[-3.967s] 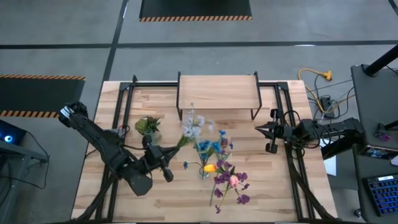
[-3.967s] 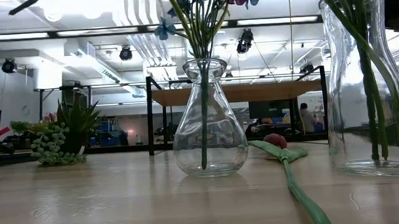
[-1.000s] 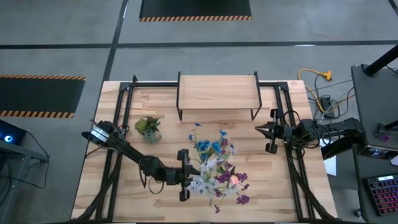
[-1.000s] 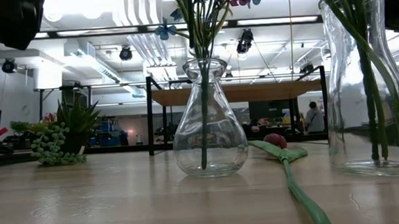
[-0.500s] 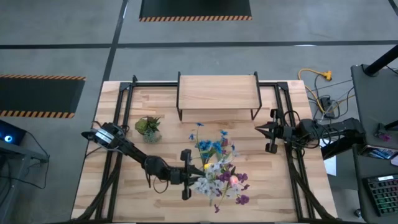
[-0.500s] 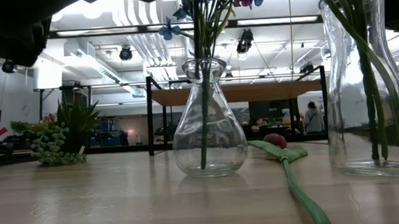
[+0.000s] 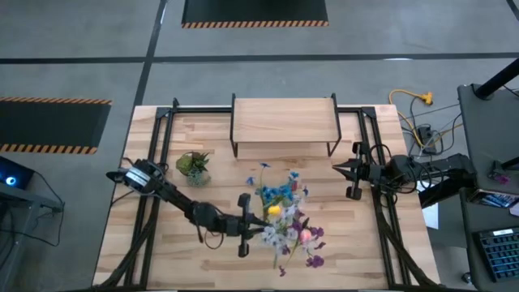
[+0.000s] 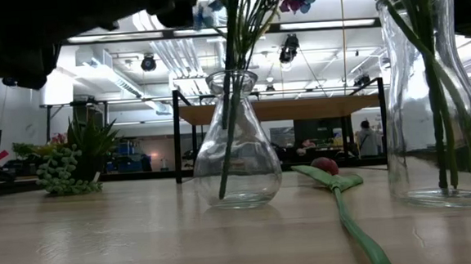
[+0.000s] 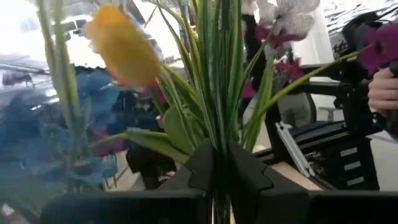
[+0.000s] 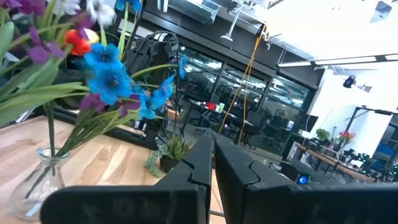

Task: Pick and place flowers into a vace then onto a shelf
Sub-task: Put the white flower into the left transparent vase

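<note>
My left gripper [image 7: 246,228] is out over the middle of the table, shut on a bunch of flowers [image 7: 278,235] with pale white-lilac blooms. It hovers just left of a small round glass vase [image 8: 235,148] holding blue flowers [image 7: 274,193]. A tall glass vase [image 8: 430,95] with purple blooms [image 7: 315,259] stands on its base to the right, nearer the front edge. A pink-headed stem [image 8: 347,211] lies flat on the table between the vases. The shelf [image 7: 284,120] stands at the far edge. My right gripper [image 7: 336,168] waits shut near the table's right side. My left gripper pinches several green stalks [image 9: 216,134] of the bunch together between its two fingers [image 9: 245,171]. It comes level from the table's left, pointing across the upright stalks. The blooms point up above the fingers, lifted clear of the table. The stalks' cut ends are hidden behind the fingers.
A small green potted plant [image 7: 193,165] sits left of the vases, toward the far side. Black frame rails [image 7: 162,146] run along the table's left and right sides. Bare wood lies between the plant and the near edge.
My left gripper has moved a little toward the table's right, carrying the white-lilac bunch in over the vases, its dark body now above the small vase in the low view. The small vase has slid slightly toward the table's left. The right arm has kept still.
</note>
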You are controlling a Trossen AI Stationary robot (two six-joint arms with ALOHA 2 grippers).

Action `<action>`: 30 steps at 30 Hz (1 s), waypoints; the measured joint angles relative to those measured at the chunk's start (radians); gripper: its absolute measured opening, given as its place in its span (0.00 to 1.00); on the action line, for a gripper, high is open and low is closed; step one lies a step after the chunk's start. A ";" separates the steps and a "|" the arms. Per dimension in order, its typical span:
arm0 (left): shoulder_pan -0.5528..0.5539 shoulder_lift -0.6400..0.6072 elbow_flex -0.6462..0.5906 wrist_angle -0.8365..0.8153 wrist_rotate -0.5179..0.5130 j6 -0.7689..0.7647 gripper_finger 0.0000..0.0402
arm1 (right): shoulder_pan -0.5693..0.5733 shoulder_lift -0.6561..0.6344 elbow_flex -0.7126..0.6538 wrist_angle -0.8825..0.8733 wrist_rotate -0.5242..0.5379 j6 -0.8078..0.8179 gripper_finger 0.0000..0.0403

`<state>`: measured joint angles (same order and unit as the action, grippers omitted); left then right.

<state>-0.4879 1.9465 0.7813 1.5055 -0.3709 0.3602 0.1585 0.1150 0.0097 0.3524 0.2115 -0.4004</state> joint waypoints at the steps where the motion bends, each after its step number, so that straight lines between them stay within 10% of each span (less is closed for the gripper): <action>1: 0.002 0.000 -0.002 -0.008 0.000 -0.012 0.03 | 0.000 0.000 0.000 0.001 0.000 0.000 0.02; 30: 0.007 -0.001 -0.154 -0.013 -0.189 -0.044 0.03 | 0.000 0.000 0.000 0.000 0.000 0.000 0.02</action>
<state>-0.4812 1.9456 0.6277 1.4925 -0.5602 0.3158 0.1585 0.1146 0.0095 0.3523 0.2115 -0.4004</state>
